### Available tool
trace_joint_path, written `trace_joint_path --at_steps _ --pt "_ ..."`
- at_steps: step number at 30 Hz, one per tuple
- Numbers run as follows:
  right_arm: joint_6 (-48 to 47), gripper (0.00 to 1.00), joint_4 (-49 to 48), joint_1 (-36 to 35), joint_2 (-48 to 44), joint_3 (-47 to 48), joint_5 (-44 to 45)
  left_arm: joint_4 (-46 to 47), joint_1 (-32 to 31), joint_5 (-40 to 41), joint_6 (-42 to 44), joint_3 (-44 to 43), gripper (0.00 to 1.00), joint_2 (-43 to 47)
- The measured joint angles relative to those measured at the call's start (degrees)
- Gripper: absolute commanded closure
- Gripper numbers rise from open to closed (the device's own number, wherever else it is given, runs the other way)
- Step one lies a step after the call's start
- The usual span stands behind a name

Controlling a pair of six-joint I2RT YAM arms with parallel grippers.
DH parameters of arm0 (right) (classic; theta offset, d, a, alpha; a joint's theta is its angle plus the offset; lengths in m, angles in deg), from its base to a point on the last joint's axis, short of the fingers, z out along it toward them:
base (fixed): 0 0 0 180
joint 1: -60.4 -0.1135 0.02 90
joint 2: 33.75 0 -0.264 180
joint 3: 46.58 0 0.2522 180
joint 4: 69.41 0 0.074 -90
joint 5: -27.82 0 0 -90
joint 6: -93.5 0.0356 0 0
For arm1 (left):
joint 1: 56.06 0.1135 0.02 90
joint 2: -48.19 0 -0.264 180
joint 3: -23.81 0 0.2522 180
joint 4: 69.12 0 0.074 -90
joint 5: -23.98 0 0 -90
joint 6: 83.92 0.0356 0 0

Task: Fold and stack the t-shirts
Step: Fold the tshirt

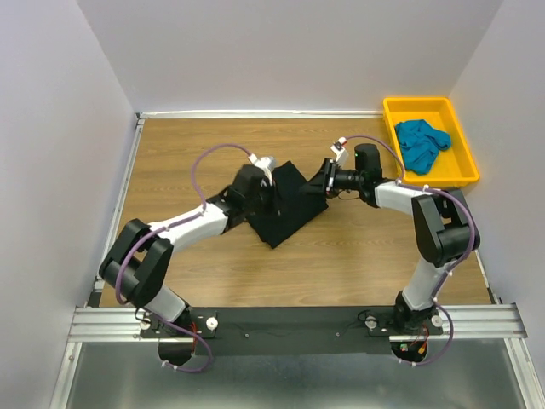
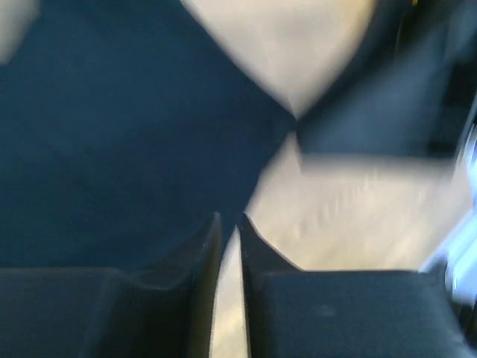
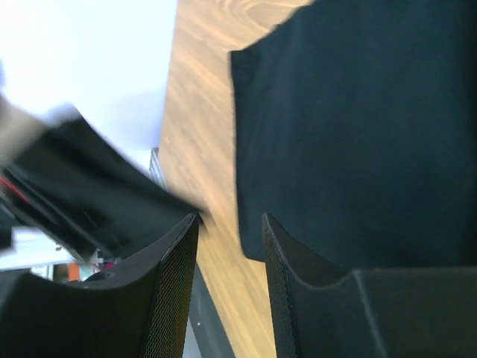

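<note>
The black t-shirt [image 1: 288, 209] lies folded into a compact shape at the middle of the table. My left gripper [image 1: 266, 183] hovers over its left part. In the blurred left wrist view the fingers [image 2: 201, 253] stand slightly apart with bare wood showing through the gap, and the black cloth [image 2: 112, 149] spreads ahead and to the left. My right gripper [image 1: 322, 181] is at the shirt's right corner, open [image 3: 231, 216] with nothing between the fingers, and the shirt's edge [image 3: 350, 127] lies just past them. The teal t-shirt [image 1: 421, 143] sits crumpled in the yellow tray.
The yellow tray [image 1: 464, 175] stands at the back right corner by the wall. White walls close the table on three sides. A metal rail [image 1: 298, 319] runs along the near edge at the arm bases.
</note>
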Motion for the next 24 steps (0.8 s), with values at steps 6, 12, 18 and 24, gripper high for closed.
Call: trace_joint_path --at_steps 6,12,18,24 --pt "-0.2 0.53 -2.6 4.4 5.5 -1.0 -1.2 -1.2 -5.6 -2.7 -0.5 7.7 0.94 -3.9" --pt "1.5 0.54 -7.9 8.7 15.1 -3.2 -5.2 1.7 -5.4 -4.2 -3.9 11.9 0.98 -5.2" --pt "1.4 0.54 -11.7 9.7 14.3 -5.7 -6.0 3.5 -3.8 -5.5 -5.4 13.6 0.95 -4.6" --pt "0.5 0.54 -7.9 9.6 9.3 -6.4 -4.6 -1.2 -2.7 -4.2 -2.8 13.8 0.93 -1.7"
